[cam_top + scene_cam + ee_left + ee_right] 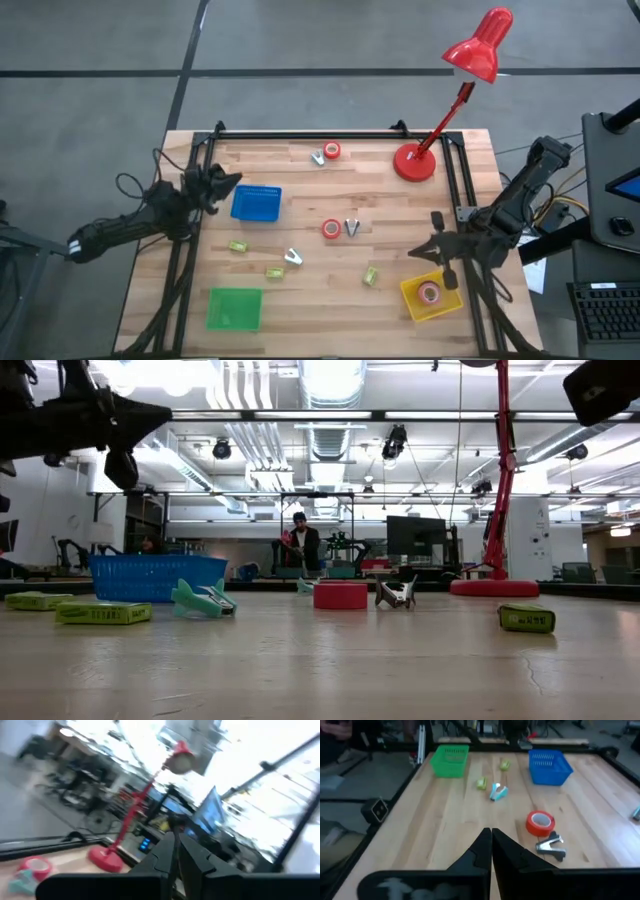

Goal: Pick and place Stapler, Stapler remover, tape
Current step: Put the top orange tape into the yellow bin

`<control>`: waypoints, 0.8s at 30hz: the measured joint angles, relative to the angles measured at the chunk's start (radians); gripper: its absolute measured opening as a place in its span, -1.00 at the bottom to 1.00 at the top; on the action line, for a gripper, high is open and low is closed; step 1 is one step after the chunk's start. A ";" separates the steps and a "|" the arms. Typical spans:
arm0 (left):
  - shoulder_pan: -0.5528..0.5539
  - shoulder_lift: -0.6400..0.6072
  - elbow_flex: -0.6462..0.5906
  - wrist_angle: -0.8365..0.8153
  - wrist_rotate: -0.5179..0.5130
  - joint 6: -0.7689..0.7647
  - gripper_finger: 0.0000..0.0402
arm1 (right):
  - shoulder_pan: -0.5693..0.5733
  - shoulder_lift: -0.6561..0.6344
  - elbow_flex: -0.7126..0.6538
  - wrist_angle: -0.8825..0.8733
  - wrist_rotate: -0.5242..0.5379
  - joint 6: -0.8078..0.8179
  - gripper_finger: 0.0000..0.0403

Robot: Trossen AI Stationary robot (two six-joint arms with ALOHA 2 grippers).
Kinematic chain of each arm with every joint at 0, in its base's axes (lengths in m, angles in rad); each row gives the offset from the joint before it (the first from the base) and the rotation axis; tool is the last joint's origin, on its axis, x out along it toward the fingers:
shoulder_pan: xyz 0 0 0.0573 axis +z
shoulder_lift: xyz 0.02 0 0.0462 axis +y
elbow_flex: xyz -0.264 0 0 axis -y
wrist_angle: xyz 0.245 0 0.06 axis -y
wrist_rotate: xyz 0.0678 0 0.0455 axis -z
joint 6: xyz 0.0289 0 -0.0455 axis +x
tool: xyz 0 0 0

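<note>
Two red tape rolls lie flat on the table, one in the middle [331, 229] beside a silver staple remover [352, 227], one near the far edge [331, 151] beside a teal remover [318, 157]. A third roll [430, 293] lies in the yellow basket [412, 300]. Another teal remover [292, 257] and three green staplers [238, 245] [274, 271] [371, 275] lie toward the near side. My left gripper [236, 181] hangs shut above the blue basket's left side. My right gripper [414, 256] is shut, raised over the table just beyond the yellow basket.
The blue basket [256, 203] stands left of the centre and a green basket [235, 308] at the near left. A red desk lamp stands with its base [415, 162] at the far right. A black frame [300, 133] lines the table's far edge and its sides.
</note>
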 joint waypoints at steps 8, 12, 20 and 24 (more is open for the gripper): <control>0.000 0.140 0.007 0.035 0.006 -0.045 -0.87 | 0.000 -0.142 -0.108 0.035 0.046 -0.010 -0.96; 0.000 0.274 0.079 0.053 0.010 -0.040 -0.87 | 0.000 -0.193 -0.164 0.127 0.049 -0.046 -0.96; 0.000 0.621 0.289 0.052 -0.074 0.127 -0.86 | 0.000 -0.229 -0.208 0.172 0.050 -0.093 -0.96; 0.000 0.818 0.433 0.013 -0.074 0.228 -0.67 | 0.000 -0.229 -0.211 0.173 0.049 -0.089 -0.96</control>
